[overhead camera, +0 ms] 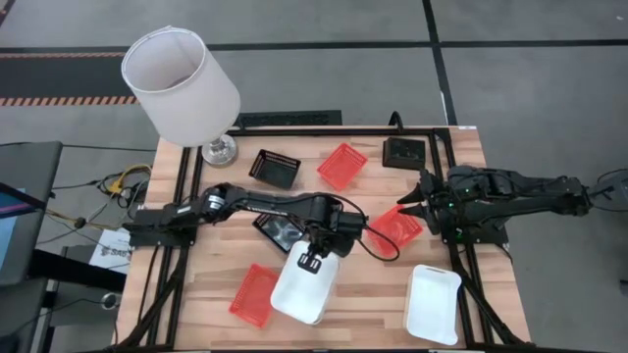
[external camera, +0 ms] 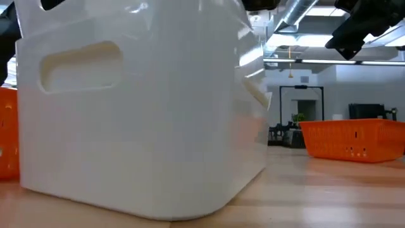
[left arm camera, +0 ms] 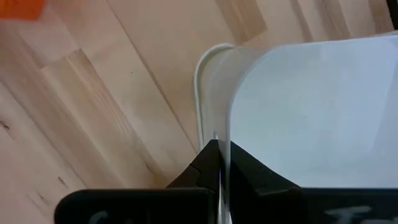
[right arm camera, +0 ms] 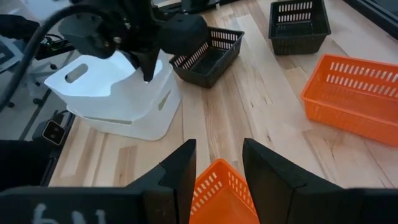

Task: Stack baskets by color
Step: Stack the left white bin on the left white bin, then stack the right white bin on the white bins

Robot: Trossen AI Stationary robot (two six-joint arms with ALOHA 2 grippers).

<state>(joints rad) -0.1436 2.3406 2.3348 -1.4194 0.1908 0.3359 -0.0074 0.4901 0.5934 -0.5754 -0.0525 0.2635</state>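
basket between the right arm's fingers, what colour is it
Orange, with mesh-like sides. The basket shows best in the right wrist view, between the open right end effector.

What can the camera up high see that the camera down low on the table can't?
Only the high camera shows the lamp, three black baskets and the whole table, plus another white basket sitting alone. Only the low camera shows the room behind, with ceiling pipes. Both show the white basket that the left hand is shut on, and an orange basket.
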